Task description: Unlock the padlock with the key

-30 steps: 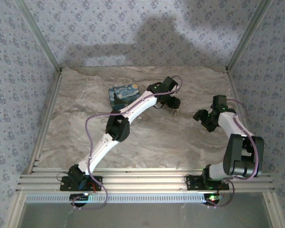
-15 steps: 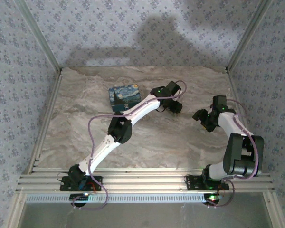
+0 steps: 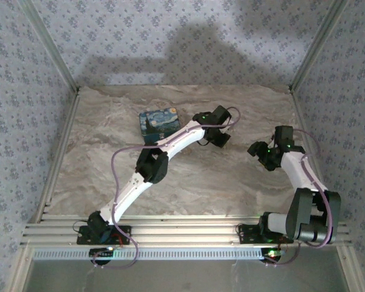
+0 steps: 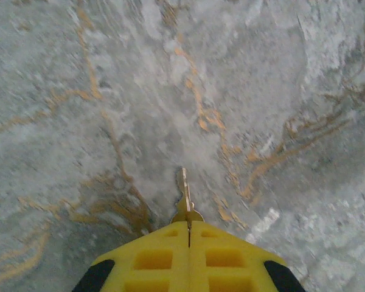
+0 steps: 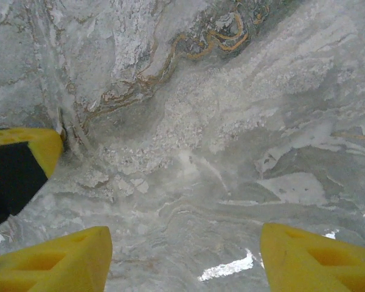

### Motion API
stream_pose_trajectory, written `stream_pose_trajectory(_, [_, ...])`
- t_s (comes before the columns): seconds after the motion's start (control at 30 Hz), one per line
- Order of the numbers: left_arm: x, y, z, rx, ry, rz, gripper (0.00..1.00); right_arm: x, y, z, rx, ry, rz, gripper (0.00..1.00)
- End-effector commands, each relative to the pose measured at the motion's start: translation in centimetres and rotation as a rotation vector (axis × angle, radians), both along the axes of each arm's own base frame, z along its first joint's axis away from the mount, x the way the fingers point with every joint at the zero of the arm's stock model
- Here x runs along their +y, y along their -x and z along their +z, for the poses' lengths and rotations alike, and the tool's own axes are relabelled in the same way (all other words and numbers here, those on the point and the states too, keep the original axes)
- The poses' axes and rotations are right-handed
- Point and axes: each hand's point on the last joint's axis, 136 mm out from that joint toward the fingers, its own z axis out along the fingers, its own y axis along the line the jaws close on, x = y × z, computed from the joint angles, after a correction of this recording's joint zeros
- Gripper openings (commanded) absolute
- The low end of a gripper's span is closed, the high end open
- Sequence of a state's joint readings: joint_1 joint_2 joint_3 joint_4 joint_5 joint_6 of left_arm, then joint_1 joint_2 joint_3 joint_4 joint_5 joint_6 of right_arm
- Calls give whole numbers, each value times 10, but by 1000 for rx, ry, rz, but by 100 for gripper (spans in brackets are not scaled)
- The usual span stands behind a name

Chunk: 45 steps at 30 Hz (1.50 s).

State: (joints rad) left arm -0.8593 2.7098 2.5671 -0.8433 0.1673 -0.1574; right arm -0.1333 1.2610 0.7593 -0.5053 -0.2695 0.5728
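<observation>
A small brass key (image 4: 184, 194) sticks out forward from my left gripper (image 4: 189, 224). The yellow fingers (image 4: 152, 255) are pressed together on its head, and the blade points away just above the marbled tabletop (image 4: 109, 91). From above, the left gripper (image 3: 221, 137) sits mid-table, with the right gripper (image 3: 260, 151) close on its right. My right gripper (image 5: 184, 243) is open, with bare table between its yellow fingers (image 5: 67, 255). A yellow and black finger of the left gripper (image 5: 21, 161) shows at the left edge of the right wrist view. The padlock is out of view.
A blue box with a painted swirl pattern (image 3: 159, 123) lies on the table to the left of the left gripper, partly behind the left forearm. Aluminium frame posts (image 3: 61, 67) and patterned walls close in the table on three sides.
The left gripper has shut on the key and shifted slightly toward the near side. The right arm's elbow has swung lower while its gripper stays almost in place, still open.
</observation>
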Motion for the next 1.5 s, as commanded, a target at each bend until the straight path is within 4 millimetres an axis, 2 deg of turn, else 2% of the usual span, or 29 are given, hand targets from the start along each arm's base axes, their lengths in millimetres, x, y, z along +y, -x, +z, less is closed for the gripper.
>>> stream_pose_trajectory(0.0, [10, 19, 18, 22, -32, -59, 2, 2, 12, -1, 26, -16, -31, 66])
stream_pose_trajectory(0.27, [31, 25, 57, 5, 52, -68, 0, 20, 13, 12, -18, -49, -12, 66])
stream_pose_trajectory(0.4, [54, 21, 76, -4, 122, -30, 0, 35, 5, 18, -54, -70, 9, 65])
stream_pose_trajectory(0.5, [80, 22, 83, 3, 149, -1, 0, 50, -5, 22, -81, -94, 25, 65])
stream_pose_trajectory(0.7, [136, 21, 111, -16, 225, 71, 0, 101, -35, 38, -129, -153, 137, 64])
stream_pose_trajectory(0.87, [181, 23, 134, -89, 258, 106, 0, 159, -61, 60, -161, -277, 257, 63])
stream_pose_trajectory(0.97, [201, 28, 142, -181, 228, 94, 0, 190, -70, 79, -180, -349, 327, 63])
stream_pose_trajectory(1.17, [218, 40, 160, -298, 223, 75, 0, 241, -73, 115, -214, -535, 480, 58])
stream_pose_trajectory(1.3, [221, 46, 173, -348, 254, 73, 0, 265, -66, 131, -236, -574, 583, 55])
stream_pose_trajectory(1.33, [222, 48, 176, -360, 263, 73, 0, 272, -65, 141, -255, -575, 611, 55])
stream_pose_trajectory(1.47, [223, 53, 188, -398, 282, 58, 0, 288, -60, 147, -262, -575, 673, 57])
